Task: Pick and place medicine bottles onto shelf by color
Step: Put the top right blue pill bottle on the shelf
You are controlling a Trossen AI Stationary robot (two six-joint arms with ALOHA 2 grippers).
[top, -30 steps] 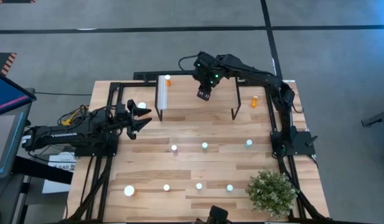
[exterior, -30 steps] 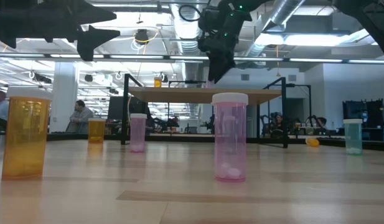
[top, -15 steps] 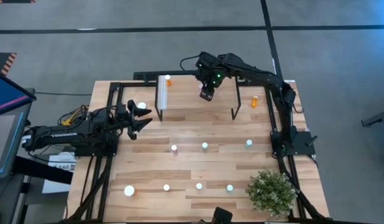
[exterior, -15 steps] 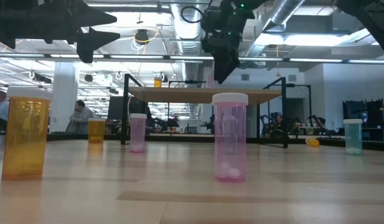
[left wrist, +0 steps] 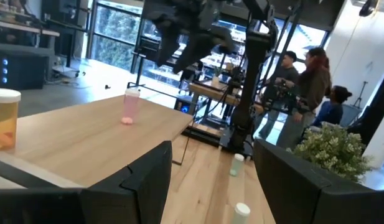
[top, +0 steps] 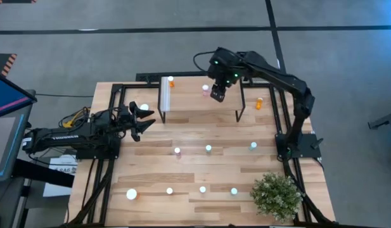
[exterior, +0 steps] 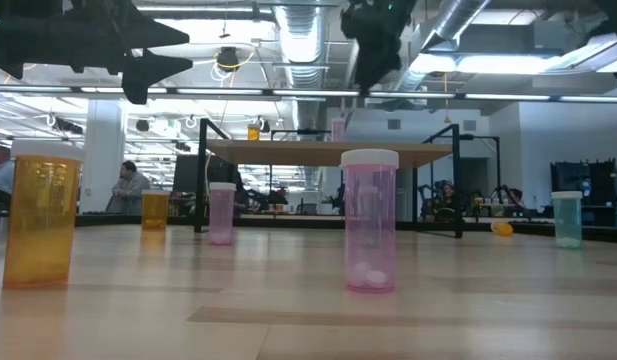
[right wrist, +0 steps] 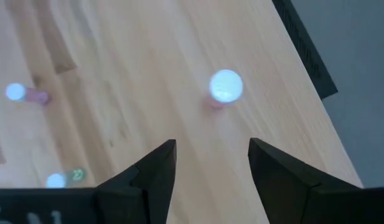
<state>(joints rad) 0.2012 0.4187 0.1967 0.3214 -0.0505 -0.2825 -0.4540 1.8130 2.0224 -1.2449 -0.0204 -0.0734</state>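
Observation:
The shelf (top: pixel 189 104) stands at the table's far side. An orange bottle (top: pixel 171 81) and a pink bottle (top: pixel 205 90) stand upright on its top, each on its base. My right gripper (top: pixel 218 95) hangs open above the shelf, just right of the pink bottle (right wrist: pixel 226 86), with nothing between its fingers (right wrist: pixel 148 174). My left gripper (top: pixel 143 117) waits open at the table's left, level, and holds nothing. Other bottles stand on the table: pink (top: pixel 177 151), teal (top: pixel 208 149), teal (top: pixel 253 146), and a row near the front (top: pixel 169 190).
A small orange bottle (top: pixel 259 102) lies on its side right of the shelf. A large orange bottle (exterior: pixel 40 220) stands near the front left. A potted plant (top: pixel 276 195) is at the near right corner. Black frame rails (top: pixel 113 95) edge the table. People show beyond it (left wrist: pixel 310 87).
My right gripper has risen from just above the shelf top and drawn toward the table's right edge. The pink bottle it was covering now stands in plain view on the shelf. My left gripper has kept still.

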